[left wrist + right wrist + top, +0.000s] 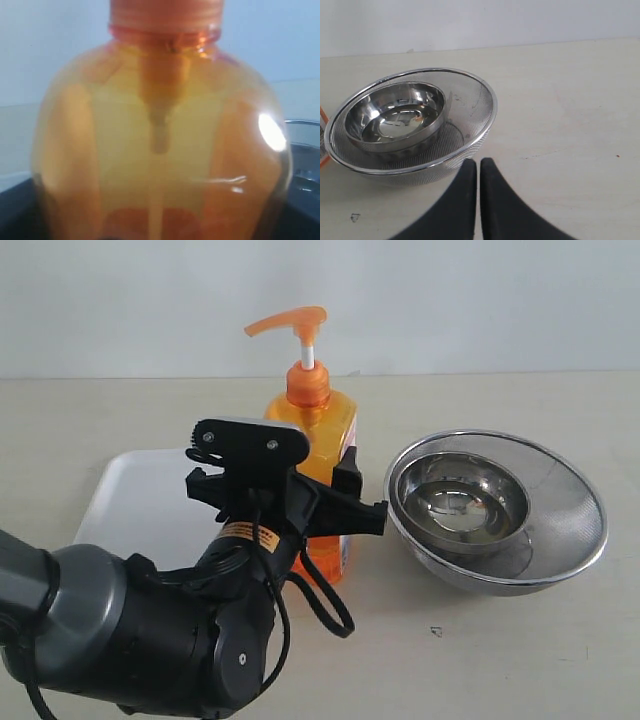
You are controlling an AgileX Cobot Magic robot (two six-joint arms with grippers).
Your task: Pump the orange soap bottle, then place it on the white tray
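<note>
the orange soap bottle [318, 425] stands hemmed in: the white tray [130, 500] is just to its left, and the mesh bowl [580, 510], with a smaller steel bowl [460, 500] nested inside, is just to its right. my left gripper [290, 495] blocks its near side. i see open air above the pump and bare table [500, 640] before the bowls. my right gripper [478, 185], jaws together, sits near the mesh rim.

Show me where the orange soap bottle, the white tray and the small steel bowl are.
orange soap bottle [330, 433]: exterior view, on its shoulder.
white tray [140, 502]: exterior view, on its bare floor.
small steel bowl [460, 506]: exterior view, on its inner bottom.
</note>
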